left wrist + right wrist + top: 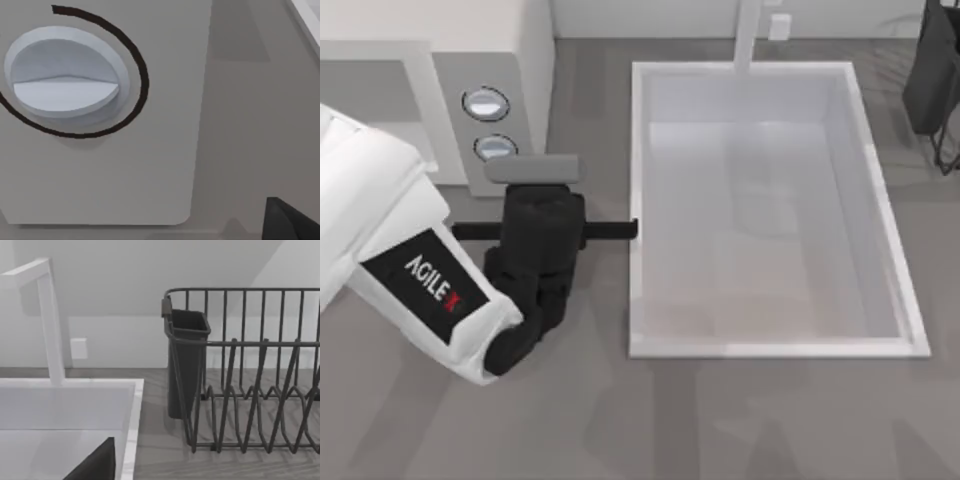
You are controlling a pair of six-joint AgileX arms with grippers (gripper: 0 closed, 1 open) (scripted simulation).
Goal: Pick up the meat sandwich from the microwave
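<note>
Microwave (pixel 480 60): two dials; left tool (pixel 542 232) beside panel, finger state unclear.

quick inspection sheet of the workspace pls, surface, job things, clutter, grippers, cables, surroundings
surface: grey countertop, bare in front.
job's things: microwave at the top view's left, two dials on its panel; meat sandwich nothing seen.
clutter: nothing seen.
grippers: left arm reaches toward the microwave panel, wrist camera close on a dial; right arm parked beyond the right edge.
cables: nothing seen.
surroundings: white sink basin with faucet; dark dish rack at the far right.
</note>
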